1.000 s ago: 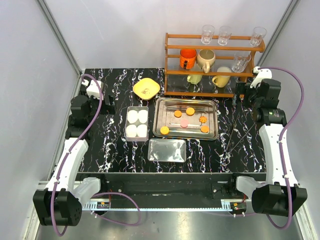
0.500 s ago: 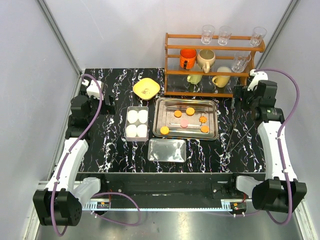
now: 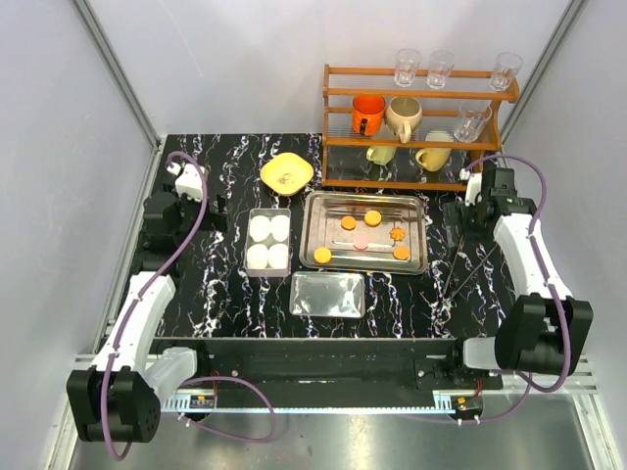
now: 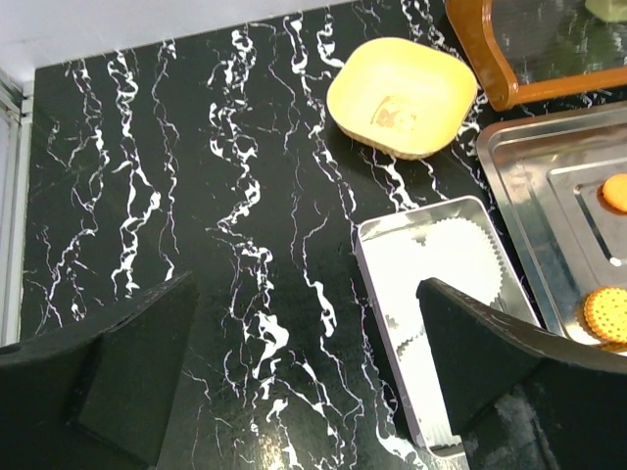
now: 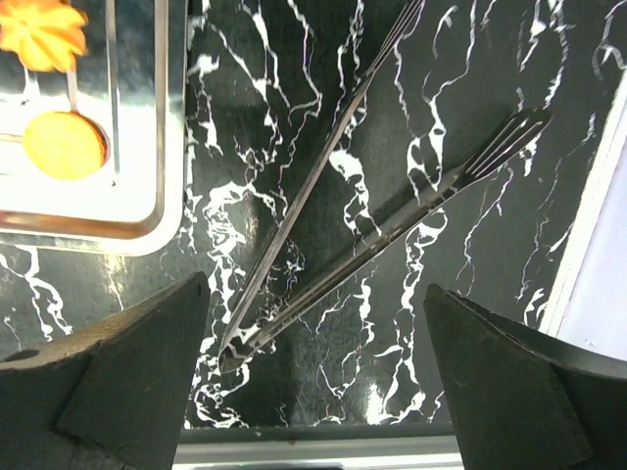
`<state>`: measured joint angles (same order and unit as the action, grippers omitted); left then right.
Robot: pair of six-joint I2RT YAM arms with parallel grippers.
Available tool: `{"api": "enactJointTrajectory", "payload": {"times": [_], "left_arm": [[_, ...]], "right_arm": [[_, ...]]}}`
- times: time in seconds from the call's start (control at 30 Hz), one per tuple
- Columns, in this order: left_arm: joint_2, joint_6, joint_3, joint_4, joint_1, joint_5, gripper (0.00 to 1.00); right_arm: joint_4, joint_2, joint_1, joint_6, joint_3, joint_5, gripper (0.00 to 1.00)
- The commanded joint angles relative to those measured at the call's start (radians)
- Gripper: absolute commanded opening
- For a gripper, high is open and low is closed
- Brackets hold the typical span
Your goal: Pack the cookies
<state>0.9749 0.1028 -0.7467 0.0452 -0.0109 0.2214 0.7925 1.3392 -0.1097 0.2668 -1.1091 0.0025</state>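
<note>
One pair of tongs (image 5: 372,245) lies under the right gripper (image 5: 315,286), jaws apart; an off-centre pinch could skid it.

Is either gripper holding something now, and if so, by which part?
Nothing is held. The left gripper and the right gripper are both open; the tongs lie free on the table.
</note>
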Motion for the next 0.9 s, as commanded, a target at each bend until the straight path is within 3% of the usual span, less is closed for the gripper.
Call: {"api": "enactJointTrajectory", "payload": {"times": [0.0, 0.4, 0.87], "left_arm": [[-0.021, 0.028, 0.030, -0.088, 0.005, 0.021, 0.99], [-0.007, 0.043, 0.078, -0.159, 0.006, 0.035, 0.99], [0.001, 0.058, 0.116, -0.206, 0.006, 0.035, 0.99]], "right_arm": [[0.088, 0.049, -0.008, 0.052, -0.018, 0.004, 1.00], [0.205, 0.199, -0.067, 0.068, -0.051, -0.134, 1.00], [0.211, 0.299, -0.096, 0.075, -0.049, -0.159, 1.00]]}}
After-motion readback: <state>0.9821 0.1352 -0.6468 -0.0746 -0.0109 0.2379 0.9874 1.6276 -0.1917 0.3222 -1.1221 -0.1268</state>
